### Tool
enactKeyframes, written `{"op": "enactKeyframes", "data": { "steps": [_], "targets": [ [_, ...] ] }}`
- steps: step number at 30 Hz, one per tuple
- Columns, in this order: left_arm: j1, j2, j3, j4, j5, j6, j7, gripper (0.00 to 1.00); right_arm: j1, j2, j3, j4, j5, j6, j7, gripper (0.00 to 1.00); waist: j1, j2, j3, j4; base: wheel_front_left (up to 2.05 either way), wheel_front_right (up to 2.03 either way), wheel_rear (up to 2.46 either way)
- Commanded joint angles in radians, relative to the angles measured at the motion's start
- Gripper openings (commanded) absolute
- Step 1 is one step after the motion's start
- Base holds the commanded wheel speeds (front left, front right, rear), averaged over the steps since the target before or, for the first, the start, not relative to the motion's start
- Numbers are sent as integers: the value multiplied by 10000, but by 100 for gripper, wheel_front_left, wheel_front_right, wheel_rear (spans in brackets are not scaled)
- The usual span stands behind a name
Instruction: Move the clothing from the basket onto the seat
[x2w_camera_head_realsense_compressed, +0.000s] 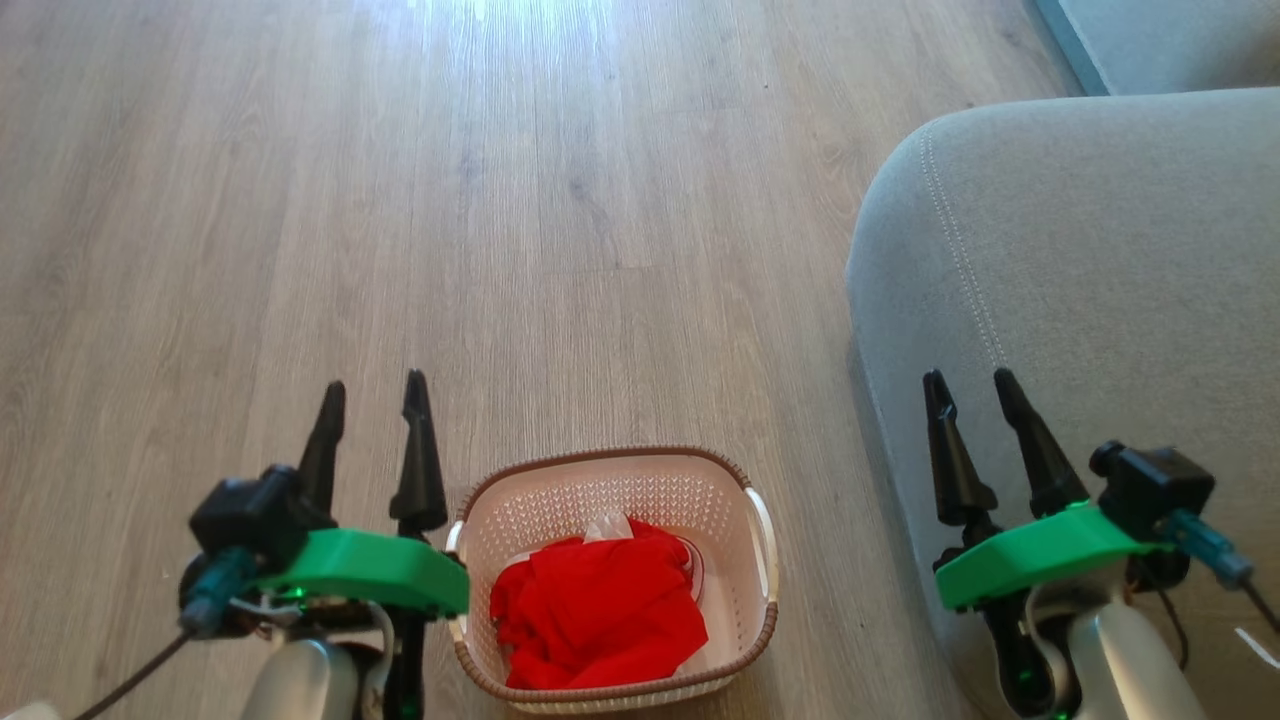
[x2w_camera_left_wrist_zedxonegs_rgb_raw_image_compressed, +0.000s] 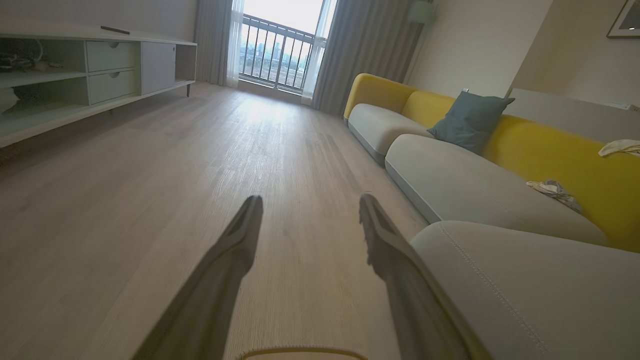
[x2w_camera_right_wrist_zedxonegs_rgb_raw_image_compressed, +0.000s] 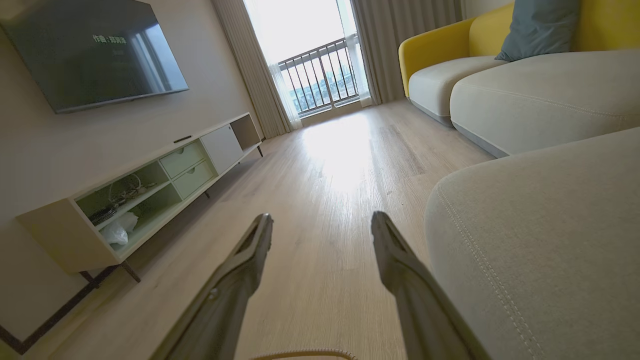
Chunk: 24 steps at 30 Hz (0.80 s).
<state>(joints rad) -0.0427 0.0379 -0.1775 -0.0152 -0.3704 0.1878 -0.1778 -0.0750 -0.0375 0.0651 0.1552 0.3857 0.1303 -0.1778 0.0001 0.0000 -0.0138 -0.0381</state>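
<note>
Both end effectors, left (x2w_camera_head_realsense_compressed: 375, 425) & right (x2w_camera_head_realsense_compressed: 972, 412), spread wide w/ nothing held. Clothing (x2w_camera_head_realsense_compressed: 598, 612) in basket (x2w_camera_head_realsense_compressed: 765, 560) looks soft, light, floppy; I'd pinch top bunched fold.

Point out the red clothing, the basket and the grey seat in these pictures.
the clothing (x2w_camera_head_realsense_compressed: 595, 610), head view, middle of the red heap.
the basket (x2w_camera_head_realsense_compressed: 580, 495), head view, perforated far wall.
the seat (x2w_camera_head_realsense_compressed: 1100, 260), head view, bare top of the cushion.
</note>
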Motion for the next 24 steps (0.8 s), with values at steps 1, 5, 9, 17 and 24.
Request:
{"op": "enactKeyframes", "data": {
  "steps": [1, 5, 9, 17, 24],
  "targets": [
    [-394, 99, 122, -193, 298, -34, -151, 100, -580, -110, 199, -126, -311, 4, -143, 100, 0, 0, -16, -5, 0, 0, 0],
    [-342, 103, -46, 459, 670, -185, -268, 100, -627, -113, 195, 479, -661, 4, -261, 100, 0, 0, -70, -6, 0, 0, 0],
    [-335, 107, -188, 1009, 977, -236, -385, 100, -700, -116, 70, 1033, -983, 4, -380, 100, -1, 0, -119, -5, 0, 0, 0],
    [-319, 116, -440, 1818, 1519, -550, -620, 100, -862, -122, 130, 1846, -1710, 4, -617, 100, -1, 0, -184, 0, 0, 0, 0],
    [-321, 123, -542, 1886, 2254, -318, -825, 100, -1079, -127, 314, 2287, -2523, 4, -824, 100, -1, 0, -183, -21, 0, 0, 0]
  ]
}}
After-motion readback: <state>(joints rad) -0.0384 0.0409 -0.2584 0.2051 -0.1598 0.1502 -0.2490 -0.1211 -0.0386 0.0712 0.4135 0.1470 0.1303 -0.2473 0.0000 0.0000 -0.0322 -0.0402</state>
